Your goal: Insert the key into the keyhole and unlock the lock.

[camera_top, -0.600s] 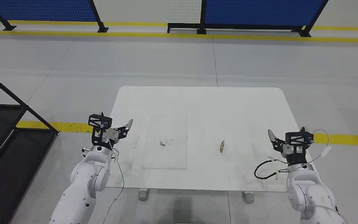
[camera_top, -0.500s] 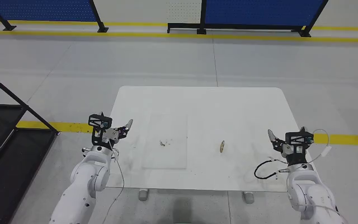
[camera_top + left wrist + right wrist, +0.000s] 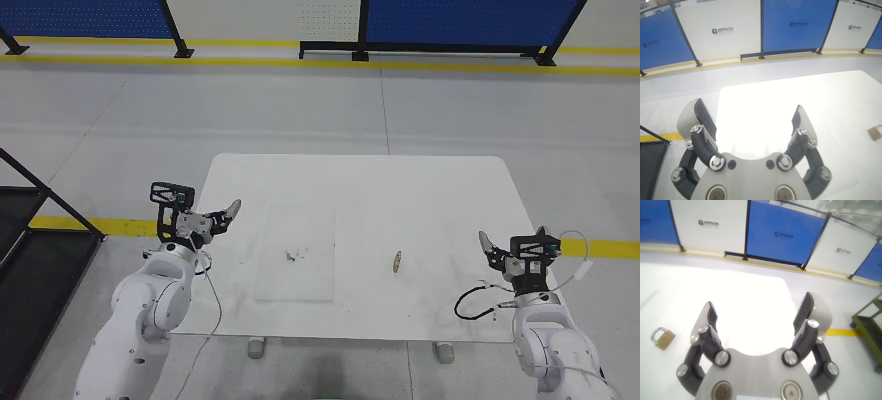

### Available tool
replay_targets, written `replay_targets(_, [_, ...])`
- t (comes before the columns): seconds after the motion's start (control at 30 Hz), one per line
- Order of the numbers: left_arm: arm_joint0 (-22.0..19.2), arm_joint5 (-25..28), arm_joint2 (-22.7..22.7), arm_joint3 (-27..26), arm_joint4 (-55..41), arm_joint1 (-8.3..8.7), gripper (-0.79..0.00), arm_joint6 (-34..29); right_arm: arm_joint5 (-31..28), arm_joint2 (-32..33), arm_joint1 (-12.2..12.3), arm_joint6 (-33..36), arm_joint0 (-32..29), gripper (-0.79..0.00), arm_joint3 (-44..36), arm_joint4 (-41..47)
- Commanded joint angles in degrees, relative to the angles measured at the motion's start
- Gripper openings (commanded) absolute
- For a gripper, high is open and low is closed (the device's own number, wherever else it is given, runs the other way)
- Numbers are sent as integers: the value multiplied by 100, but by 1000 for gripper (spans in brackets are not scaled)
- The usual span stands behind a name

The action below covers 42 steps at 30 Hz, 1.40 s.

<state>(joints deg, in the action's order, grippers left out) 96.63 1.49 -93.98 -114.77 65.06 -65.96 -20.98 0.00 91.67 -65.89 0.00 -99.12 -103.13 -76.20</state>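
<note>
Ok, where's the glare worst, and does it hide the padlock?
Left wrist view: table washed out white between the fingers, padlock readable beside the glare. Right wrist view: same glare, padlock clear. Top view: even light, no glare.

We see our left tool [image 3: 748,106] with its two fingers [image 3: 705,117] spread wide, their black ribbed pads facing each other and bright white worktop [image 3: 810,91] showing through the gap. A brass padlock [image 3: 874,134] lies flat on the worktop, well apart from the tool and partly cut off at the picture's edge. Beyond the worktop we see pale floor [image 3: 677,89], a yellow line [image 3: 715,60] and blue and white panels [image 3: 791,28]. A black frame [image 3: 651,161] stands beside the worktop.
</note>
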Motion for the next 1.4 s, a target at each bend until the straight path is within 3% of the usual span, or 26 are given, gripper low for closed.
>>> replay_targets(0.0, [-92, 45, 58, -197, -43, 6, 0, -509, 0, 0, 0, 0, 0, 0, 0, 0])
replay_targets(0.27, [-766, 64, 521, -580, -902, -3, 0, -2297, 0, 0, 0, 0, 0, 0, 0, 0])
replay_targets(0.43, [-1376, -500, 919, -425, -1821, -39, 0, -3700, 0, 0, 0, 0, 0, 0, 0, 0])
replay_targets(0.73, [-2488, -1573, 1648, 307, -2153, -71, 0, -5593, 0, 0, 0, 0, 0, 0, 0, 0])
replay_targets(1.0, [-3100, -2390, 2311, 1318, -1945, -141, 0, -6070, 0, 0, 0, 0, 0, 0, 0, 0])
replay_targets(1.37, [-3383, -2181, 2613, 2318, -2337, -192, 0, -5857, 0, 0, 0, 0, 0, 0, 0, 0])
